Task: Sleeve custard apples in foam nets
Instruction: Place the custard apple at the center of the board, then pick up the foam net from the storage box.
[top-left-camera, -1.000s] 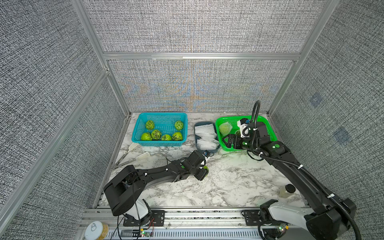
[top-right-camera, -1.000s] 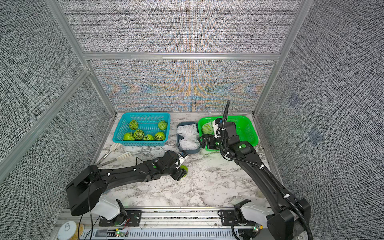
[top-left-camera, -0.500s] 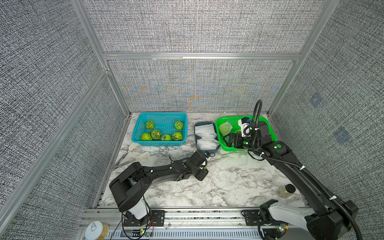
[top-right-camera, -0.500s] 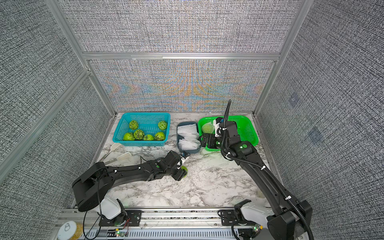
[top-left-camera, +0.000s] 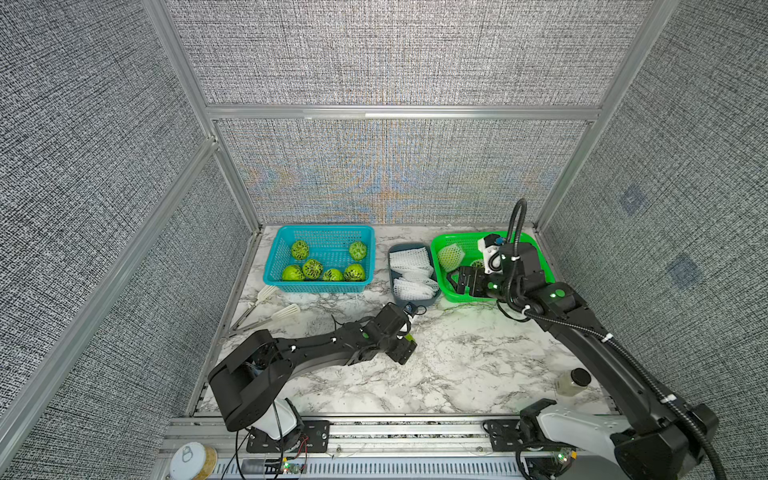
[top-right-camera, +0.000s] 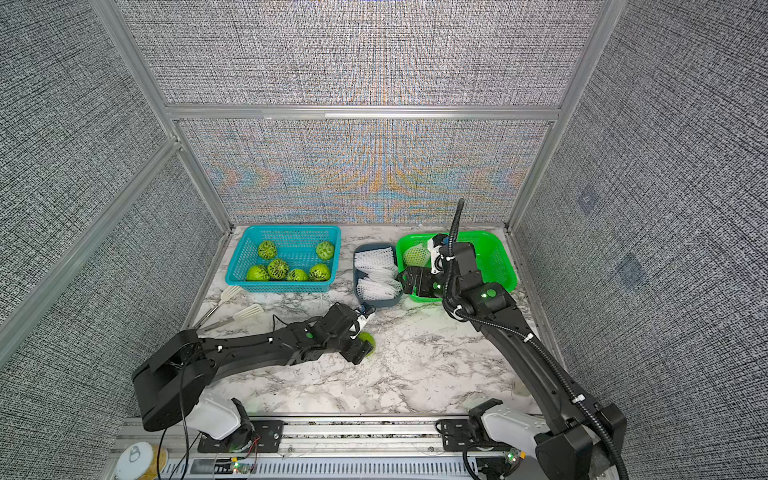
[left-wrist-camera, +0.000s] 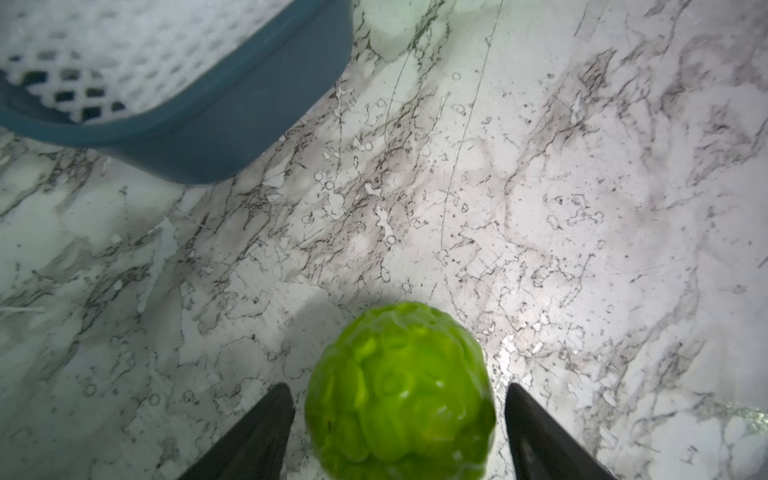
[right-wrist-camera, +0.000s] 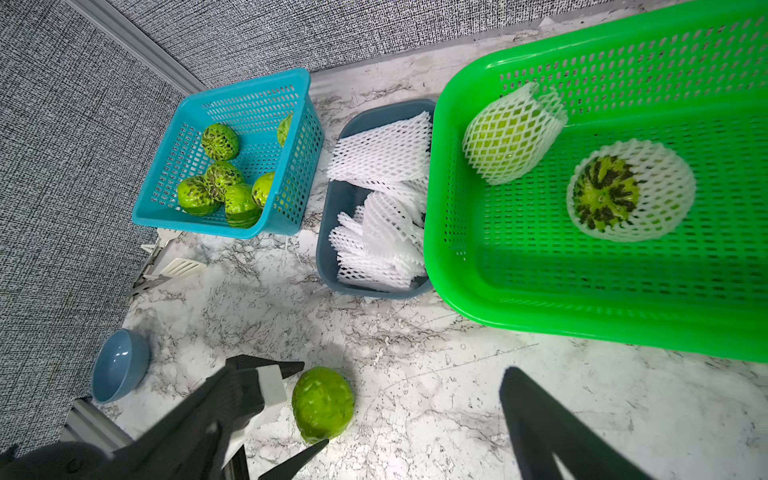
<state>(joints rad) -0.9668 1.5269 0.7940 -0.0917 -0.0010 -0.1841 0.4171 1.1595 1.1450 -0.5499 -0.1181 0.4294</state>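
Note:
One bare custard apple (left-wrist-camera: 399, 395) rests on the marble table between the fingers of my left gripper (left-wrist-camera: 398, 388). The gripper is open, with a gap showing on each side of the fruit (top-right-camera: 368, 340). Several more custard apples (top-left-camera: 324, 268) lie in the blue basket (top-left-camera: 320, 228). Foam nets (top-left-camera: 411, 270) are piled in a grey-blue tray. Two fruits sleeved in nets (right-wrist-camera: 513, 133) (right-wrist-camera: 627, 191) lie in the green basket (right-wrist-camera: 582, 316). My right gripper (top-left-camera: 465, 280) hovers open and empty over that basket's front left corner.
White slotted tongs (top-left-camera: 270, 309) lie at the table's left side in front of the blue basket. A small blue bowl (right-wrist-camera: 120, 370) stands near the left arm. A capped bottle (top-left-camera: 571, 380) stands at the front right. Grey walls enclose the table.
The left gripper's jaws have widened and now stand off the custard apple on the table. The left arm has shifted slightly. The right arm has hardly moved.

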